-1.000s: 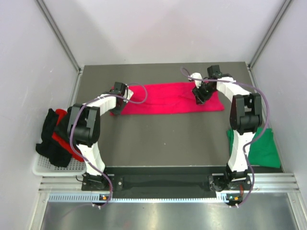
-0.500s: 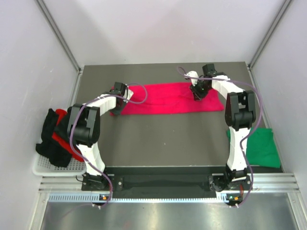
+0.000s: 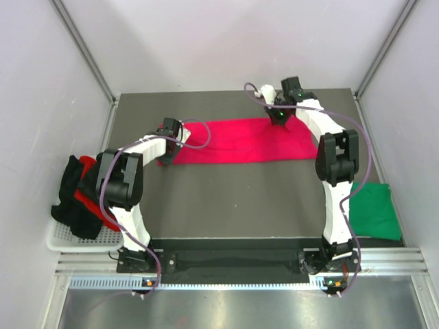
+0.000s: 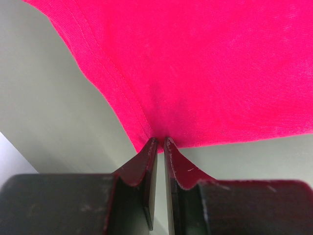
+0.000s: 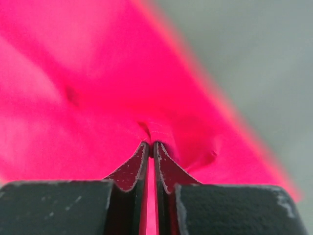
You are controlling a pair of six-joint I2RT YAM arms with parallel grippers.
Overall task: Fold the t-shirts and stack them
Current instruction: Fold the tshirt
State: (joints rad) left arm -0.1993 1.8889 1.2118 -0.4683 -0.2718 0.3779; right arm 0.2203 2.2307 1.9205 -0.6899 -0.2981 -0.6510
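The crimson-pink t-shirt (image 3: 240,140) lies flat toward the desk's (image 3: 226,199) far edge. The left claw (image 4: 158,143) is pinched tight on its near left corner, and the right claw (image 5: 151,145) is pinched tight on its far edge. A green t-shirt (image 3: 374,209) lies by the near right corner.

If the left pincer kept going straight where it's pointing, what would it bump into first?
The pink shirt. The left pincer is shut on its edge, so more of that cloth lies right ahead. Beneath is probably the table, though depth is hard to judge.
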